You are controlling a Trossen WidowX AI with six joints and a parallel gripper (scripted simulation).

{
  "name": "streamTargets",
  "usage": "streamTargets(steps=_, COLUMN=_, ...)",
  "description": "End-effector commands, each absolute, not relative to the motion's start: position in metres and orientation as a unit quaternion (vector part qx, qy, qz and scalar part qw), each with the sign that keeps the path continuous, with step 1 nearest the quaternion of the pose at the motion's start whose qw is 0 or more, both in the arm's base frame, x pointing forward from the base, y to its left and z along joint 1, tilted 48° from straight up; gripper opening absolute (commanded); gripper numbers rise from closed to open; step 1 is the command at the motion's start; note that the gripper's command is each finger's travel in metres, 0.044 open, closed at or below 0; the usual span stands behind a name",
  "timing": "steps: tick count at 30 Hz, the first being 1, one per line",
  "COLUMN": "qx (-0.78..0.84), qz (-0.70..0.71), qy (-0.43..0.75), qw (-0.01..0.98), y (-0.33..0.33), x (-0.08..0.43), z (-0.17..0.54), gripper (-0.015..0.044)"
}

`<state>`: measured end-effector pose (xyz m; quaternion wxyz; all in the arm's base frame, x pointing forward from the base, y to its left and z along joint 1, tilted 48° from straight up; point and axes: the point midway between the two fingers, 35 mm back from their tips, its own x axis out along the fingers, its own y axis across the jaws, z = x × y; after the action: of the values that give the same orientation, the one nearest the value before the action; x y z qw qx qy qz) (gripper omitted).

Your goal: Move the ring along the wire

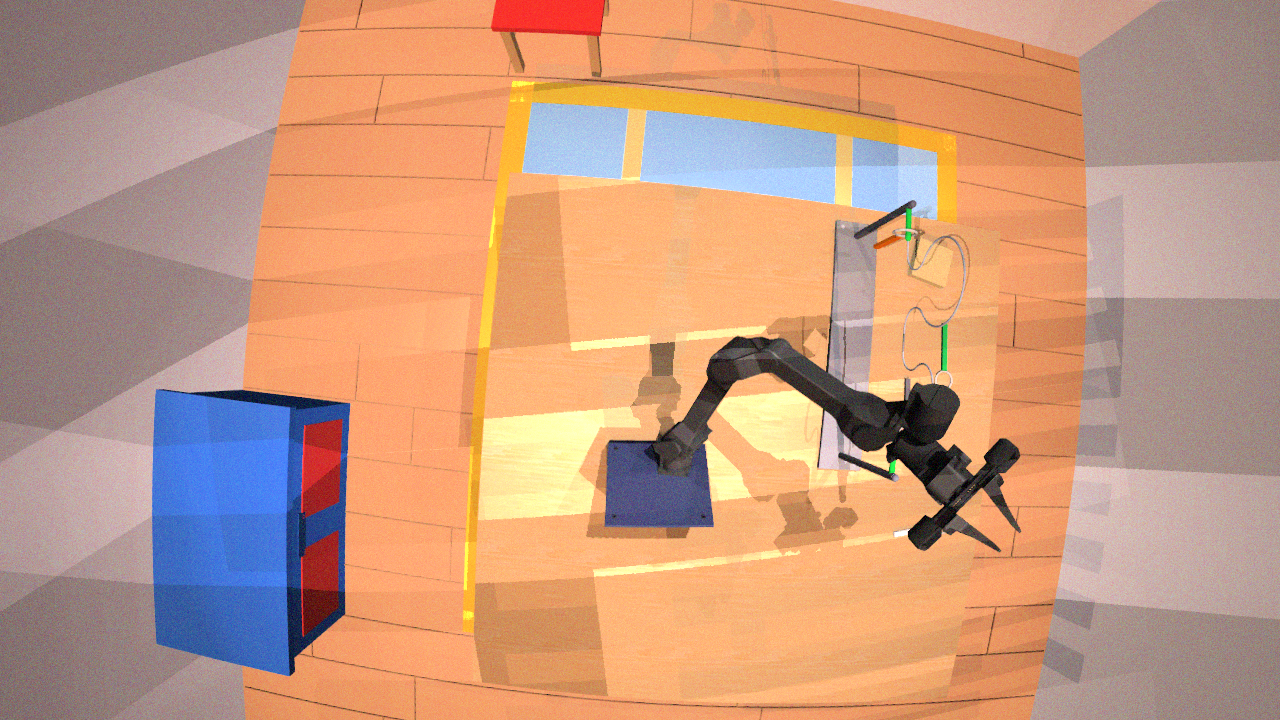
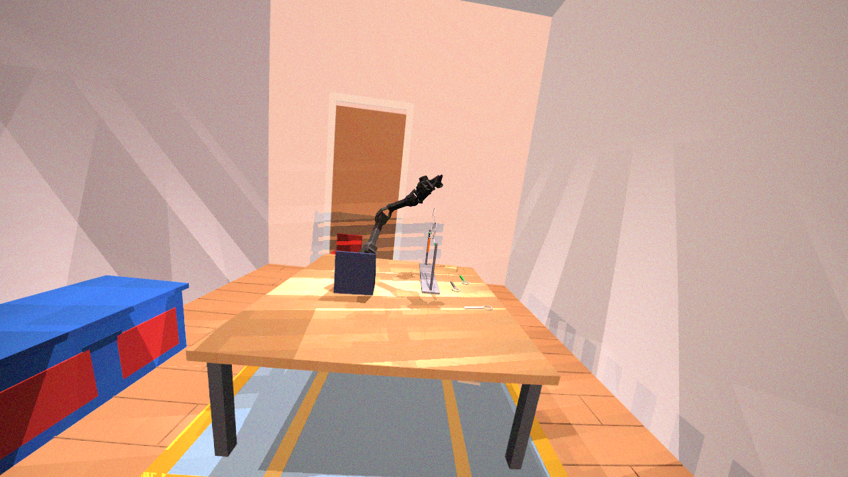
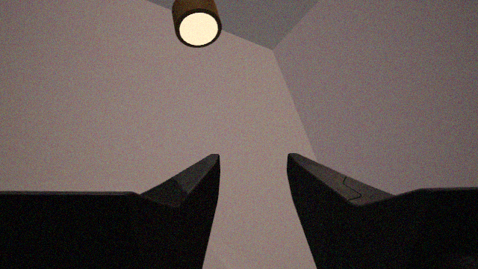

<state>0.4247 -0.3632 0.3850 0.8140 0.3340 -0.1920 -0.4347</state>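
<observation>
Up here my gripper (image 1: pixel 1009 541) (image 2: pixel 440 176) (image 3: pixel 253 162) hangs part-open, narrowish, nothing in it! The ring (image 1: pixel 897 235) is over by the far post (image 1: pixel 884 220), on the green, its orange handle (image 1: pixel 887 241) (image 2: pixel 428 244) hanging roughly upright, well apart, lower and farther away. I must swing far, then descend, fingers astride that upright axis.

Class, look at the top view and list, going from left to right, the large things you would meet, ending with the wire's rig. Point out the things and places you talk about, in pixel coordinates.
blue cabinet (image 1: pixel 223 528) → red-topped stool (image 1: pixel 547 16) → dark blue base plate (image 1: pixel 626 510) → grey base strip (image 1: pixel 850 295) → orange handle (image 1: pixel 886 241)
</observation>
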Motion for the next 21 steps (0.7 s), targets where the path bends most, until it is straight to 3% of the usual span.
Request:
streamTargets(steps=1, qx=0.349, qz=-0.405, qy=-0.193, qw=0.823, y=-0.318, x=0.436, z=0.397, gripper=0.016)
streamTargets(steps=21, qx=0.436, qz=-0.223, qy=-0.187, qw=0.852, y=-0.086, x=0.429, z=0.452, gripper=0.016)
